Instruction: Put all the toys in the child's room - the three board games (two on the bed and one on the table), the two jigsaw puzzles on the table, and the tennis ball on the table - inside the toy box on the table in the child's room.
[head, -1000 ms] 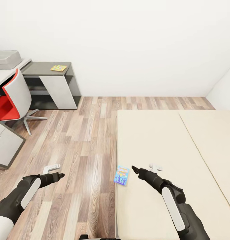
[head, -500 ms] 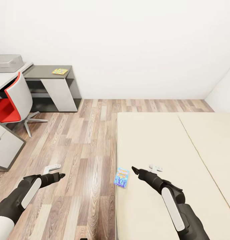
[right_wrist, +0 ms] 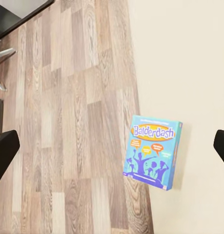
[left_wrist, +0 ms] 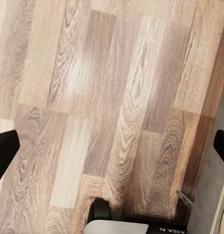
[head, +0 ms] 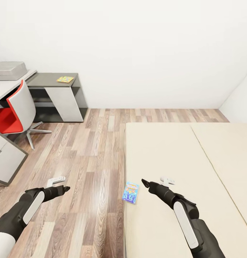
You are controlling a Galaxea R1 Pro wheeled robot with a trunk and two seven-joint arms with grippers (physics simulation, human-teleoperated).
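The robot is standing at the edge of the bed [head: 166, 157], and a blue board game [head: 131, 192] is lying flat on the mattress, right at the bed's border next to the wood floor [head: 87, 168]. The right gripper [head: 145, 183] is hanging just beside this box, not touching it, and in the right wrist view its two dark finger tips [right_wrist: 4, 148] are standing wide apart at the two sides, with the printed cover [right_wrist: 153, 152] between them but lower down. The left gripper [head: 66, 188] is hovering over the bare floor, well apart from the bed; its fingers [left_wrist: 3, 151] are also spread apart and are holding nothing. Far at the back, the table [head: 15, 80] is standing against the white wall, and the grey toy box [head: 8, 70] is resting on its top. One jigsaw puzzle [head: 65, 79] is lying on the lower dark side section of the table. A red and white chair [head: 14, 114] is standing in front of the table.
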